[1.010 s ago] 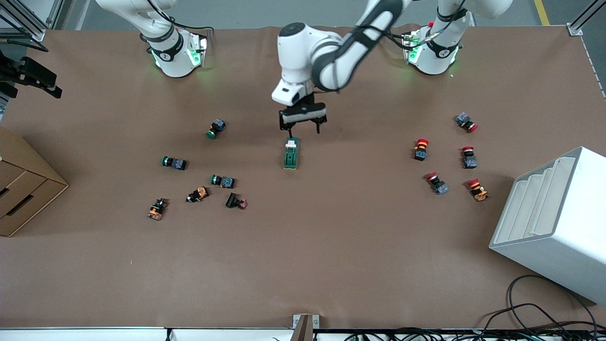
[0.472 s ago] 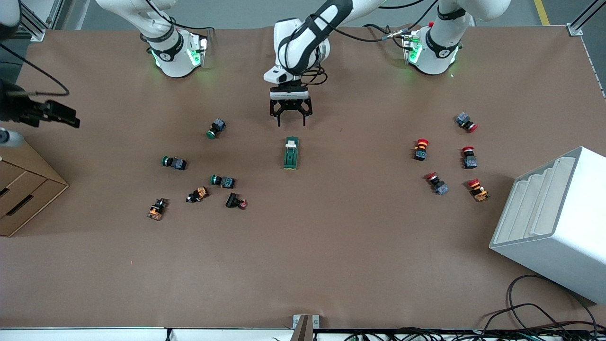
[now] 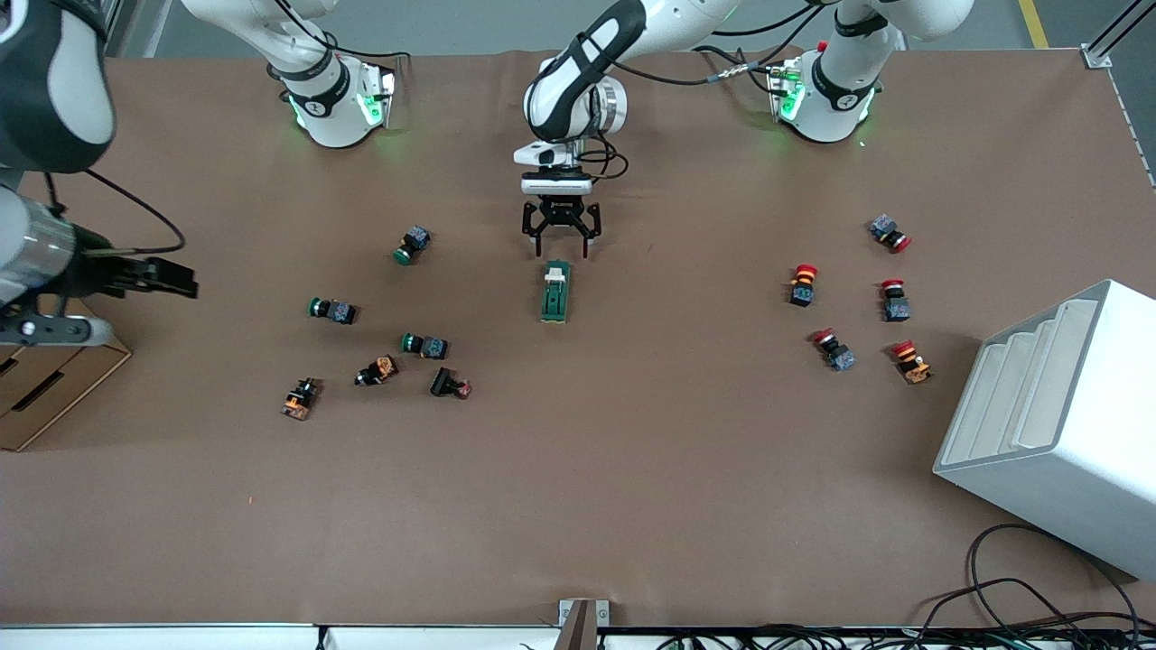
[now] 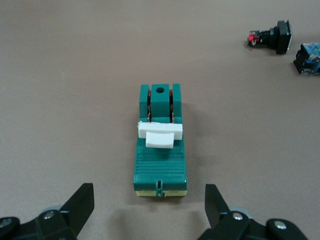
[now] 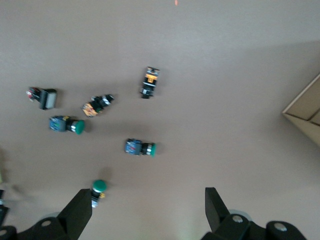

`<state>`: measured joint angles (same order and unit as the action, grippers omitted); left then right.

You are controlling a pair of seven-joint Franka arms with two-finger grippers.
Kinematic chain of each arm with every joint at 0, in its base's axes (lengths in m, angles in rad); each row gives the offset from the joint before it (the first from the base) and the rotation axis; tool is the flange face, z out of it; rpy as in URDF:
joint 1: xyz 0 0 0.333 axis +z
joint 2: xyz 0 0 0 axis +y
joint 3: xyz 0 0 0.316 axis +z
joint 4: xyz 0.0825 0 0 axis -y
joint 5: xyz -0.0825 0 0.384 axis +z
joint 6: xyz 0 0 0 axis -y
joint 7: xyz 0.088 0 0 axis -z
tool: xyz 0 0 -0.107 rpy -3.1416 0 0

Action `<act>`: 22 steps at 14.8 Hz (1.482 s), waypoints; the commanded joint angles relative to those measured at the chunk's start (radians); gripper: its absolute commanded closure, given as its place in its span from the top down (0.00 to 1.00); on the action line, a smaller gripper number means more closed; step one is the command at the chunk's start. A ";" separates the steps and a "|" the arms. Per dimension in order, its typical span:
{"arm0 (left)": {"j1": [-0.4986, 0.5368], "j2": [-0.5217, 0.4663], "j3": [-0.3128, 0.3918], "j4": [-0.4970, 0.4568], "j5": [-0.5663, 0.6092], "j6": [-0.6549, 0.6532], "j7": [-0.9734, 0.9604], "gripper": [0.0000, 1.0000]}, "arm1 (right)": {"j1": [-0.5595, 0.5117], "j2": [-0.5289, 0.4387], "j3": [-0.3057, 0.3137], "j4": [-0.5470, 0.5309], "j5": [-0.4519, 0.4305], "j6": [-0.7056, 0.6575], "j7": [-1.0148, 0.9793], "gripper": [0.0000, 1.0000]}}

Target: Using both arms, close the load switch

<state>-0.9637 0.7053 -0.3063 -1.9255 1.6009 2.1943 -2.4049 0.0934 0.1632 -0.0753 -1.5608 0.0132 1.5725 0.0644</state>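
Front view has the load switch [image 3: 555, 292] lying flat on the brown surface [image 3: 632, 469] near its middle, white handle end toward the robots' bases. Just above that end hangs the left gripper [image 3: 560, 236], fingers spread wide and holding nothing; in the left wrist view the switch [image 4: 160, 141] sits between the two fingertips' lines but clear of them, untouched. The right gripper [image 3: 172, 278] is up in the air over the right arm's end of the surface, beside a cardboard box [image 3: 45, 361]; its fingers are parted too in the right wrist view [image 5: 145, 210], with nothing between them.

Green-capped push buttons [image 3: 414, 244] and a few orange-and-black parts lie scattered toward the right arm's end, well apart from the switch. Red-capped push buttons [image 3: 802, 283] cluster toward the left arm's end, near a white stepped bin [image 3: 1066, 424]. Nothing lies between the left gripper and the switch.

The right arm's upper links are cut off at the frame's edge, and the right wrist view is blurred.
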 commanded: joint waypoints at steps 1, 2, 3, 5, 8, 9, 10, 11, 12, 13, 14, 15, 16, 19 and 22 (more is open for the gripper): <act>-0.024 0.029 0.007 0.014 0.082 -0.039 -0.089 0.98 | 0.074 0.006 -0.001 0.002 0.036 0.009 0.180 1.00; -0.029 0.040 0.009 0.017 0.099 -0.066 -0.098 0.98 | 0.104 0.006 0.000 -0.008 0.050 0.009 0.280 1.00; -0.030 0.055 0.007 0.028 0.108 -0.088 -0.108 0.98 | 0.141 0.004 -0.001 -0.010 0.063 0.008 0.381 1.00; -0.044 0.075 0.009 0.043 0.111 -0.097 -0.123 0.98 | 0.228 0.006 0.000 -0.015 0.079 0.014 0.564 1.00; -0.052 0.098 0.010 0.048 0.135 -0.120 -0.126 0.99 | 0.330 0.006 0.000 -0.062 0.103 0.093 0.753 1.00; -0.052 0.112 0.010 0.052 0.148 -0.136 -0.128 0.99 | 0.373 0.006 -0.001 -0.092 0.105 0.130 0.819 1.00; -0.052 0.120 0.010 0.060 0.149 -0.148 -0.135 0.99 | 0.417 0.012 -0.001 -0.132 0.105 0.191 0.895 1.00; -0.053 0.129 0.010 0.063 0.151 -0.149 -0.161 0.99 | 0.455 0.025 -0.001 -0.169 0.105 0.261 0.966 1.00; -0.053 0.132 0.010 0.063 0.163 -0.150 -0.174 0.99 | 0.498 0.044 -0.001 -0.201 0.105 0.326 1.032 1.00; -0.053 0.134 0.010 0.062 0.172 -0.150 -0.175 0.99 | 0.543 0.076 -0.001 -0.220 0.105 0.383 1.081 1.00; -0.053 0.134 0.010 0.062 0.172 -0.150 -0.175 1.00 | 0.581 0.110 -0.001 -0.225 0.105 0.433 1.126 1.00; -0.053 0.137 0.010 0.063 0.174 -0.150 -0.175 1.00 | 0.603 0.145 -0.001 -0.225 0.105 0.478 1.164 1.00; -0.053 0.140 0.010 0.065 0.174 -0.150 -0.175 1.00 | 0.633 0.179 -0.001 -0.226 0.105 0.523 1.198 1.00; -0.053 0.141 0.012 0.065 0.175 -0.150 -0.175 1.00 | 0.710 0.245 -0.001 -0.252 0.105 0.667 1.319 1.00; -0.053 0.145 0.012 0.071 0.174 -0.150 -0.183 1.00 | 0.785 0.308 -0.001 -0.275 0.105 0.768 1.358 1.00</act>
<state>-1.0145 0.8034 -0.3050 -1.8920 1.7471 2.0358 -2.5577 0.8307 0.4525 -0.0633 -1.8078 0.1077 2.2816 1.3912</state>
